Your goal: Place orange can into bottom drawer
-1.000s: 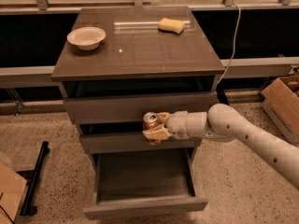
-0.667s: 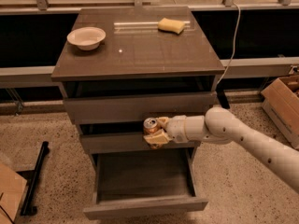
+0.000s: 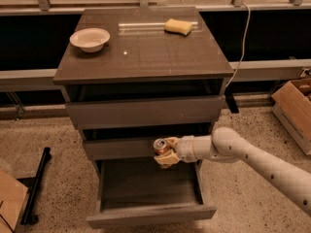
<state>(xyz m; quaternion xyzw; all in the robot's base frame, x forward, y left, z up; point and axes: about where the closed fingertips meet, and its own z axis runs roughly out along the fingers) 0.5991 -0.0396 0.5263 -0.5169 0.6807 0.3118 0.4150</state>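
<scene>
Your gripper [image 3: 164, 154] is clamped on the can [image 3: 160, 145], holding it just in front of the middle drawer [image 3: 121, 148] and above the back of the open bottom drawer [image 3: 150, 216]. On the cabinet top [image 3: 146, 57] you have a bowl [image 3: 90, 39] and a sponge [image 3: 177, 26].

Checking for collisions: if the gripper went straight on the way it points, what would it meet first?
Probably the middle drawer front, just beyond the orange can the gripper holds over the bottom drawer; depth is unclear.
</scene>
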